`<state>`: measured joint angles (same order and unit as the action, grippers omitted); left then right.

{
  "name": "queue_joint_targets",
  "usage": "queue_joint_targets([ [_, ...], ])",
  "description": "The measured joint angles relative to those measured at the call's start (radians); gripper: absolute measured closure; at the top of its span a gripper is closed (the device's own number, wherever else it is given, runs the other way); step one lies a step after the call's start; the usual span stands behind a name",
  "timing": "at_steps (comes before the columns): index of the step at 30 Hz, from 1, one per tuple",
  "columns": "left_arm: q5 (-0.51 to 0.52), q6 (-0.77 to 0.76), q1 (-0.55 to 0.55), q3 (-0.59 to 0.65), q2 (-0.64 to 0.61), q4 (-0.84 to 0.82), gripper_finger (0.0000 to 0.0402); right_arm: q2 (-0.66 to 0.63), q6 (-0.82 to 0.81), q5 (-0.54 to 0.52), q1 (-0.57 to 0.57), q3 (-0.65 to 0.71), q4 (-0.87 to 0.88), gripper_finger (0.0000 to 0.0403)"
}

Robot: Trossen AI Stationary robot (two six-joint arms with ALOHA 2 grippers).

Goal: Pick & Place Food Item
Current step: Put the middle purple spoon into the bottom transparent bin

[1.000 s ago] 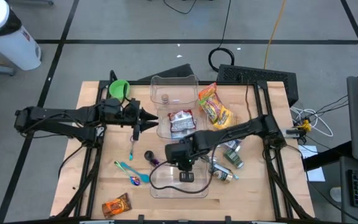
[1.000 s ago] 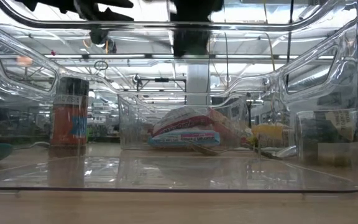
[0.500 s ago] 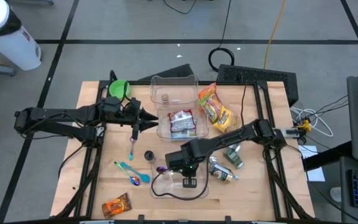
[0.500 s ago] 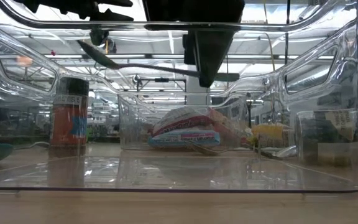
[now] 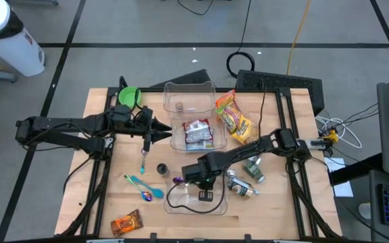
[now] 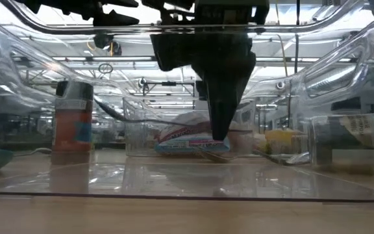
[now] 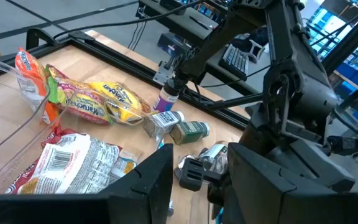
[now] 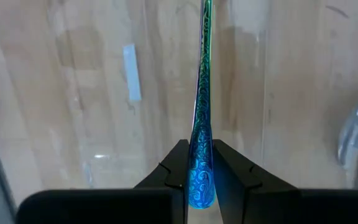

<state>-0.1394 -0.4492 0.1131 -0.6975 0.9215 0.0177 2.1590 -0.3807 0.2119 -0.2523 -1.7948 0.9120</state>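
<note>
Right gripper [image 5: 203,196] positioned low centre of high view, inside clear tray [image 5: 181,208]; fingers pressed onto iridescent spoon handle [image 8: 201,140]. Spoon held over tray floor. Left gripper [image 5: 159,127] parked left of centre beside snack-filled bin [image 5: 198,134], fingers half spread, nothing held.

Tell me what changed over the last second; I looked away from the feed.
The right gripper came down into the near clear bin, tips close to its floor, still clamped on the blue-green spoon. The bin shifted slightly. The left gripper stayed beside the far bin, holding nothing visible; the packets and bottles did not move.
</note>
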Motion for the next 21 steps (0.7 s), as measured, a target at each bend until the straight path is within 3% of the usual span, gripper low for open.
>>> queue_joint_targets([
  [16, -0.001, -0.027, 0.0, 0.0, 0.0, 0.0, 0.0243, -0.002, -0.019, -0.006, -0.018, 0.013, -0.024, 0.037],
  [21, -0.001, -0.038, -0.004, -0.001, 0.0, 0.0, 0.0243, -0.002, -0.029, -0.006, -0.018, 0.013, -0.023, 0.0338],
])
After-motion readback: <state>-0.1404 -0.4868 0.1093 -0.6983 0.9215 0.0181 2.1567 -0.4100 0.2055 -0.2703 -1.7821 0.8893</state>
